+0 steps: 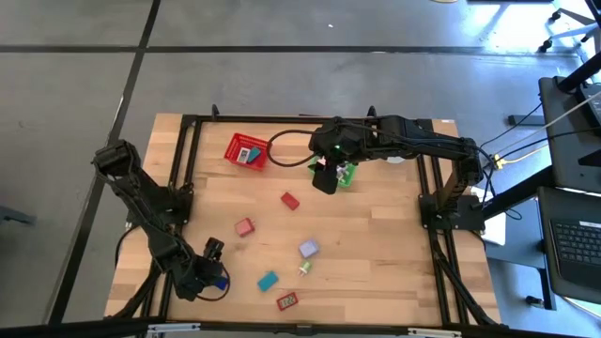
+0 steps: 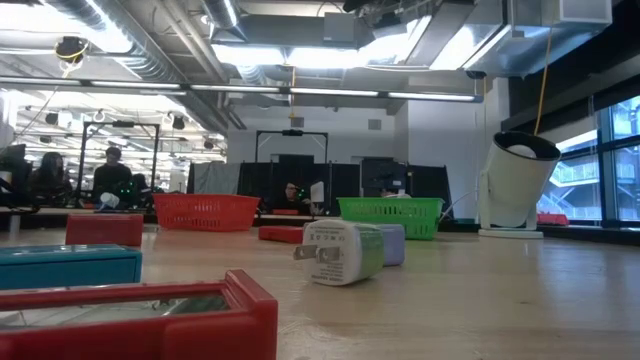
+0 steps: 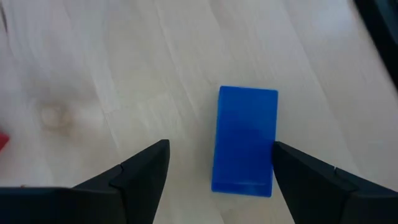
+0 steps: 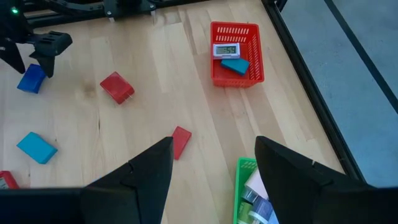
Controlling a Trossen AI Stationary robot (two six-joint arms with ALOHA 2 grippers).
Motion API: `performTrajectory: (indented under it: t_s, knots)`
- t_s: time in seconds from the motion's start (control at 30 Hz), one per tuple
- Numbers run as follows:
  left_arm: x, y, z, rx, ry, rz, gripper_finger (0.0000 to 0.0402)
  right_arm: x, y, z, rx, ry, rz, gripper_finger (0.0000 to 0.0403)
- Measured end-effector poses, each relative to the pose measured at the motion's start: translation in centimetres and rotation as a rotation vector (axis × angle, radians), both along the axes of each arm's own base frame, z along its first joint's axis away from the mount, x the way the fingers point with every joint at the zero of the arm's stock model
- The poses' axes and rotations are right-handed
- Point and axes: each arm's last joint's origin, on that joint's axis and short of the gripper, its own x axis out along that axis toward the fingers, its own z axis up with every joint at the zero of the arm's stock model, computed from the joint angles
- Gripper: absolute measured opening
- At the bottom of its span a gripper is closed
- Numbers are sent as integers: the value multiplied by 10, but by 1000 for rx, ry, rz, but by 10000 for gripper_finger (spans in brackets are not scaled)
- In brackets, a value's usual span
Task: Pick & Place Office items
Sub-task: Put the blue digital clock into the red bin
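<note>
The table (image 1: 376, 253) was pale wood grain. A blue block (image 3: 245, 140) lay between the left hand's (image 3: 217, 180) black fingers. Elsewhere sat 1 red mesh basket (image 4: 236, 56), 1 green mesh basket (image 4: 245, 190), a teal block (image 4: 37, 147) and a red block (image 4: 116, 87).

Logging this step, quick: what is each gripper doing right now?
Left gripper: open, straddling the blue block, not gripping it.
Right gripper: open, empty, above the green basket.

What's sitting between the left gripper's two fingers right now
A blue block lies on the wood between the open left gripper's fingers, close to one, shown in the left wrist view.
</note>
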Motion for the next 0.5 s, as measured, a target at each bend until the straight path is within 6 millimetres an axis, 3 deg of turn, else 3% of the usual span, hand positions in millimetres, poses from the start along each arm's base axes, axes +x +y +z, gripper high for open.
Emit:
performTrajectory:
  t_s: [0.5]
  knots:
    - [-4, -3, -9, -66, -47, -43, 278, 0, 0, 0, 0, 0, 0, 228]
